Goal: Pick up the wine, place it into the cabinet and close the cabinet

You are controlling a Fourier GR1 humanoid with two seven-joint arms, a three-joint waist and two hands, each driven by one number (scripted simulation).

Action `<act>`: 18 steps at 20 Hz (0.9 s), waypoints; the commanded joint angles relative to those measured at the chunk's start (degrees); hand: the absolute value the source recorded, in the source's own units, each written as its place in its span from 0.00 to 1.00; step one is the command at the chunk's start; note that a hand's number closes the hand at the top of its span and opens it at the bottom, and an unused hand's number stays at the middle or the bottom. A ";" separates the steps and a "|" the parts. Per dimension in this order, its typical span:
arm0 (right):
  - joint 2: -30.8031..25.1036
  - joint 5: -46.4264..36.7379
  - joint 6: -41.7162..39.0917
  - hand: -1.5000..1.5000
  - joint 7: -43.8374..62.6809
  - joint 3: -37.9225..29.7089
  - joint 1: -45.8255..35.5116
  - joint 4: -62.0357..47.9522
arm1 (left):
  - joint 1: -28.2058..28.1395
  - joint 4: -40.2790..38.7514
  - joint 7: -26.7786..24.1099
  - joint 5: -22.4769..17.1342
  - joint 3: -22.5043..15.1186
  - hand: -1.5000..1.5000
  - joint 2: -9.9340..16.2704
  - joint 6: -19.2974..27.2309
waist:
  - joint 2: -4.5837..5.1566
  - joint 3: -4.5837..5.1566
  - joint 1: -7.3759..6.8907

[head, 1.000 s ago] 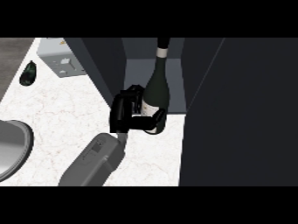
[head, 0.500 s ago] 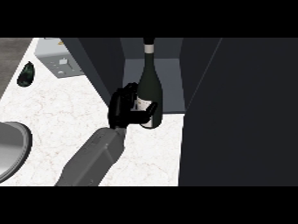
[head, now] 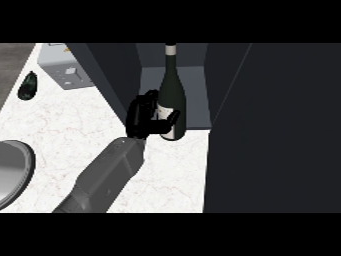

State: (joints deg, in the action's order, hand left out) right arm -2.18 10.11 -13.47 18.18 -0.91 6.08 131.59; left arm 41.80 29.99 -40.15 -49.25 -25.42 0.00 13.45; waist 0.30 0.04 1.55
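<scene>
At cabinet [head: 117, 75] mouth: one hand [head: 145, 117] gripping one wine bottle [head: 171, 95].

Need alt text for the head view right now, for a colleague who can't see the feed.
The robot's left hand is curled round an upright wine bottle, holding it at the open front of a dark cabinet on a white marbled counter. A small dark object lies at far left and a grey round rim shows at the lower left edge. The right hand is out of view.
</scene>
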 commanded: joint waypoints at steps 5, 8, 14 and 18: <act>-0.07 0.98 0.18 0.00 1.74 0.14 -0.30 0.40 | 4.78 -2.81 0.78 -5.88 -2.07 1.00 0.00 0.72 | 0.02 0.00 0.25; 0.10 -0.59 -1.32 0.00 -4.02 -0.63 -1.21 -5.03 | 6.04 -0.28 0.43 -9.59 -4.91 1.00 0.00 3.82 | 0.12 -0.01 0.67; 1.03 -2.46 -0.61 0.00 -2.83 1.79 0.95 -1.42 | 12.00 -9.29 2.51 -8.26 0.56 1.00 0.00 -1.50 | 0.15 -0.01 0.62; 0.75 -1.95 -0.72 0.00 -3.71 0.85 -0.87 -2.89 | 16.70 -18.78 2.80 -6.10 3.96 1.00 0.00 -3.82 | 0.44 0.00 0.60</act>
State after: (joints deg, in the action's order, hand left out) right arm -1.74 9.02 -14.14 15.88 -0.31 5.78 129.80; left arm 54.85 16.74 -38.50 -56.12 -23.57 0.00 10.91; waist 0.62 0.04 2.15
